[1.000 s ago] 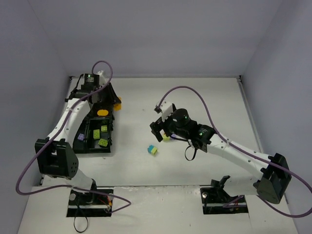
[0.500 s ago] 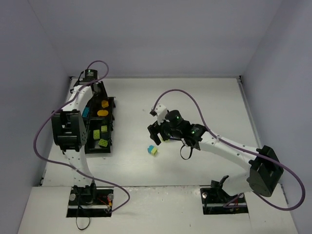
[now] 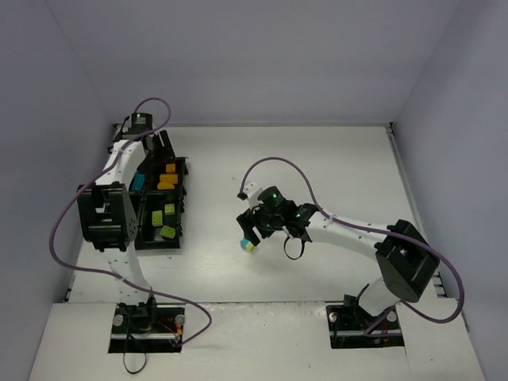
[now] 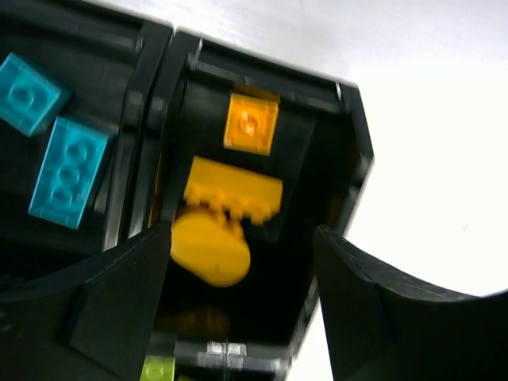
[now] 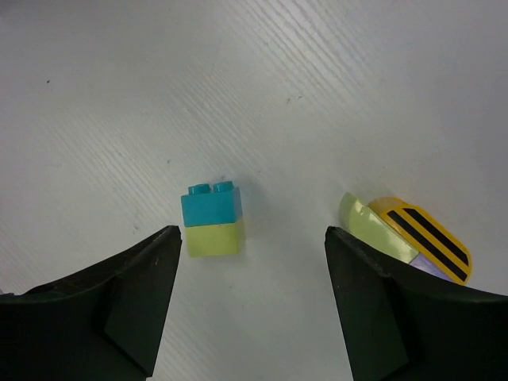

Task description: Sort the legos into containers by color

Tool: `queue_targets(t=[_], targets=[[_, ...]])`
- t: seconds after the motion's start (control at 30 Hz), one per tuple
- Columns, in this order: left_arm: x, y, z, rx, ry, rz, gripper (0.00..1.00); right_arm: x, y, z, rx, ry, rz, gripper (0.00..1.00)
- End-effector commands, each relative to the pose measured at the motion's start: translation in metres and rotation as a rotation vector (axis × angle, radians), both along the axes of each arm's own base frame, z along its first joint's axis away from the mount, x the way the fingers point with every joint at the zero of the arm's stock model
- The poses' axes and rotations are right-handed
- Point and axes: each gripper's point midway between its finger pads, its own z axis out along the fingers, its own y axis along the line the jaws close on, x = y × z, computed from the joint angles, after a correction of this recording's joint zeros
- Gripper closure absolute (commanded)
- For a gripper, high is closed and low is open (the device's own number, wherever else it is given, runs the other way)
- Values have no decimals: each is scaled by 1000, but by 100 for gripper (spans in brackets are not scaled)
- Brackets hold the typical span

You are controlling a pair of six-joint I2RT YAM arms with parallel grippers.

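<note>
Left end effector (image 4: 238, 238) spread, empty, above the tray (image 4: 147, 119) compartment holding orange legos (image 4: 234, 194). Teal legos (image 4: 70, 171) lie in the adjacent compartment.

Right end effector (image 5: 252, 238) spread, low over desk (image 5: 317, 79), straddling teal-on-lime stack (image 5: 211, 218) without contact. Striped orange piece (image 5: 421, 234) sits just beside its right finger.

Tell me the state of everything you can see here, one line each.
left gripper, open above the orange pieces.
right gripper, open over the teal-and-lime stack.
teal-and-lime stack, joined, on the table, ungripped.
tray, orange pieces and teal bricks in separate compartments.
striped orange piece, on the table beside the right gripper.
</note>
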Motion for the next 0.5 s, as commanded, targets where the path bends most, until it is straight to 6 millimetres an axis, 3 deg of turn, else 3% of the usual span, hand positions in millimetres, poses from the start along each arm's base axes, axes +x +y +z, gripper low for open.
queue_targets(t=[0.0,0.03,0.1,0.13,0.17,0.23,0.33,0.47], targets=[[-11,-13,73,-33,-164,-17,34,-1,15,-3,40,8,26,31],[-21,-18,71,-44,-151,-21,34,-2,16,-7,37,16,30,32],[-38,-41,89,-66,-177,-71,34,-4,16,-18,20,34,33,38],[-49,-47,84,-72,-160,-85,34,-5,16,-20,16,39,38,39],[-59,-59,98,-83,-189,-115,34,-7,17,-24,11,47,46,40],[-80,-74,104,-94,-190,-155,34,-9,18,-25,13,50,61,40],[-105,-85,113,-115,-197,-187,34,-12,18,-27,8,53,73,41],[-137,-96,111,-128,-170,-221,34,-16,16,-29,5,57,86,39]])
